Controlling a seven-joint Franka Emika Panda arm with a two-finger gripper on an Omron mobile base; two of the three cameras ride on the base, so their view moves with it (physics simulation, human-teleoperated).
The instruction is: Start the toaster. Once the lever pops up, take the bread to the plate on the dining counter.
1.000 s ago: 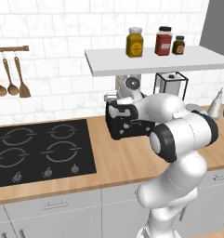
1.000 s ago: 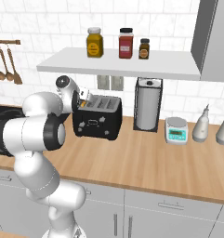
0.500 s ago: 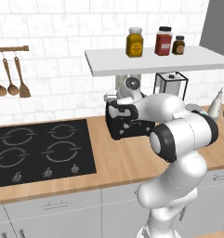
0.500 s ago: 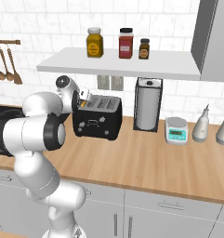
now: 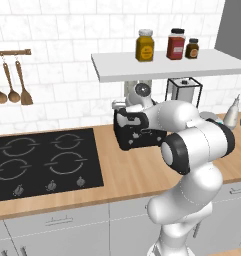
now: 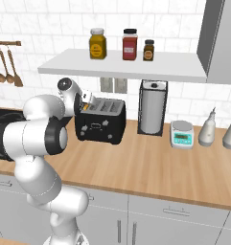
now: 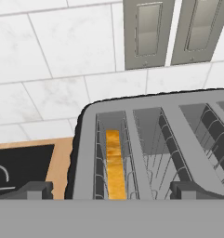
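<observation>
In the left base view, the black toaster (image 5: 138,131) is sitting on the wood worktop (image 5: 127,172), just right of the black hob (image 5: 42,162) and under the white shelf (image 5: 167,65) that's carrying three jars (image 5: 168,45). The white arm (image 5: 192,145) is bending over from the lower right and reaching in over the toaster's top, so a good chunk of the toaster is getting covered. Two wooden spoons (image 5: 12,90) and a spatula are hanging on the wall to the left.

In the right base view, the toaster (image 6: 100,121) is showing its front face with the small controls. The gripper (image 6: 86,99) is hovering right at its top left corner. A metal paper-towel holder (image 6: 152,107) is standing just beside the toaster on the right, then a small kitchen scale (image 6: 182,134) and two bottles (image 6: 217,129) further along.

In the hand view, the camera is looking straight down into the slots. The bread (image 7: 114,165) is sitting edge-up down inside one slot, the one nearest the hob. The two dark fingertips (image 7: 32,189) are standing spread wide apart at the bottom, one on either side, not gripping anything. Two light switches (image 7: 171,32) are showing on the white tiles behind.
</observation>
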